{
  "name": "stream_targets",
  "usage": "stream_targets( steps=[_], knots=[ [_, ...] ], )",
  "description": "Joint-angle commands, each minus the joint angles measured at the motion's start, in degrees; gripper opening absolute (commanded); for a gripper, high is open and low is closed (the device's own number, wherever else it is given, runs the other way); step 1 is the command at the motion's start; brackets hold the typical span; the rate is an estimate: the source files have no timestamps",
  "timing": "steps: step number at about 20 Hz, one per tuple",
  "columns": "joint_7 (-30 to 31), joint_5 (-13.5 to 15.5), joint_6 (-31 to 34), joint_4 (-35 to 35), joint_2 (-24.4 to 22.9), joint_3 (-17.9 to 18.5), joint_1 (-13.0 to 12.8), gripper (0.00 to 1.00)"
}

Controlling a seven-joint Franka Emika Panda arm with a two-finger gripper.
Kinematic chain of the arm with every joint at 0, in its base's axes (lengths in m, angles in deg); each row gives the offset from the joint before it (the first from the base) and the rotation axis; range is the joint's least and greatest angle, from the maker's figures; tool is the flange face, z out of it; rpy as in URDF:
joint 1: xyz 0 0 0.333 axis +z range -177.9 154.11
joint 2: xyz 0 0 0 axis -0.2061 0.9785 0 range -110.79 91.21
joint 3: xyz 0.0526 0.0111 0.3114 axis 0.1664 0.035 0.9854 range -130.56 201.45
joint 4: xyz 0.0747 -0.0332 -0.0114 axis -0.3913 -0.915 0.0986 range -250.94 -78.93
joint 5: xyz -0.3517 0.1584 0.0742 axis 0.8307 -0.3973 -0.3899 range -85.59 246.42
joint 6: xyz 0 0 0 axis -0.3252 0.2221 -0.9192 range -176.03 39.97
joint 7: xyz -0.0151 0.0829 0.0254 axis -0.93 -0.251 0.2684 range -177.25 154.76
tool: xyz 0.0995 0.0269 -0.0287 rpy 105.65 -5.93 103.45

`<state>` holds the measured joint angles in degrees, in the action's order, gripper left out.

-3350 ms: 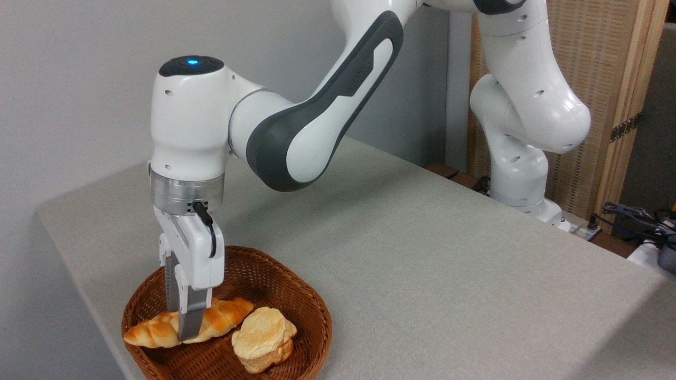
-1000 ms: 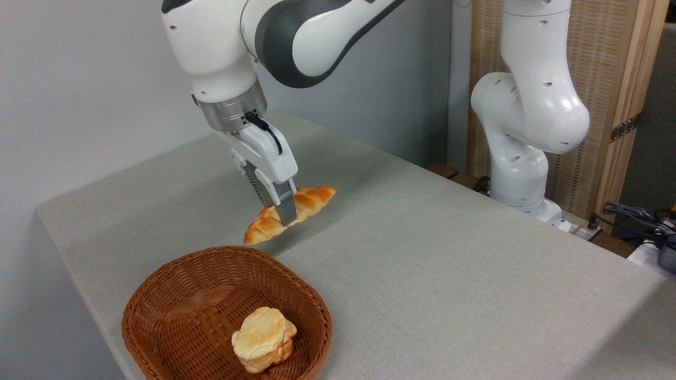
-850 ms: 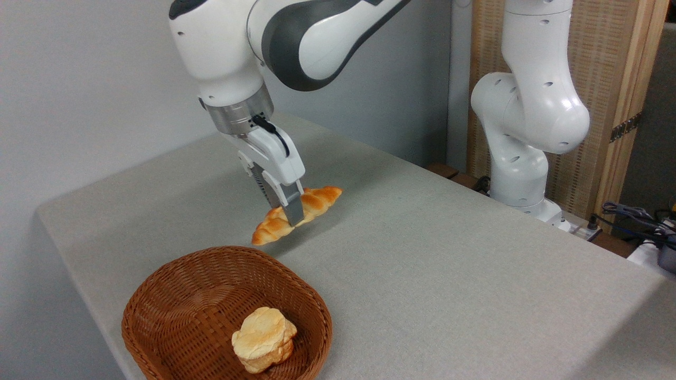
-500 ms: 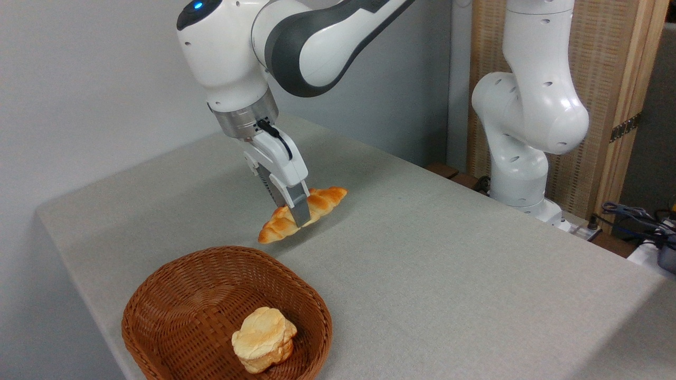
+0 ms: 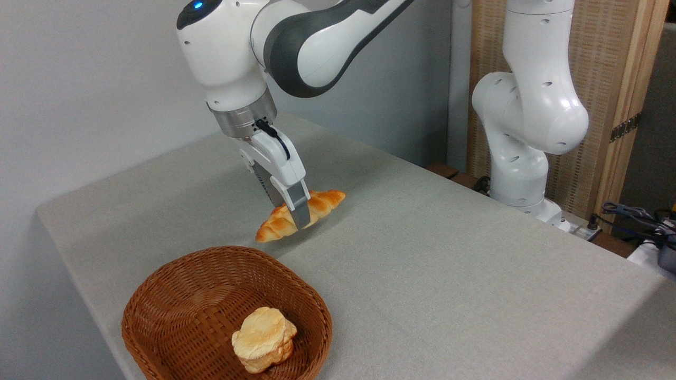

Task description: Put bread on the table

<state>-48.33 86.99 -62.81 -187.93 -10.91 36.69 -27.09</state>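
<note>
Your end effector (image 5: 296, 211) is letting go of the bread (image 5: 300, 215) at its middle, seemingly just above the table (image 5: 449, 264), behind the basket (image 5: 174, 295).

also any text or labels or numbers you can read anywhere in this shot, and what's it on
No text can be read anywhere in this view.
The arm link shows no legible marking on its grey panel.
The bread, the gripper, the basket, the bun and the table carry no labels or numbers.
</note>
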Motion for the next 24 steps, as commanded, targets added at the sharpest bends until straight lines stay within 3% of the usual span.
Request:
stream_targets(
  steps=[1, 7, 13, 16, 17, 24],
  knots=[
    [0.9, -0.6, -1.0, -0.7, -0.7, 0.2, -0.4, 1.00],
    [0.9, -0.7, -1.2, -0.5, -0.8, 0.2, -0.4, 1.00],
    [0.3, -1.0, -9.8, 2.2, -1.5, 2.0, 0.4, 1.00],
    [-0.3, -5.8, -10.2, 3.7, -1.5, 3.6, 0.4, 1.00],
    [-0.3, -6.0, -10.2, 4.6, -1.4, 3.7, 0.4, 1.00],
    [-5.8, -5.4, -9.8, 5.8, -1.7, 7.5, 0.4, 1.00]
  ],
)
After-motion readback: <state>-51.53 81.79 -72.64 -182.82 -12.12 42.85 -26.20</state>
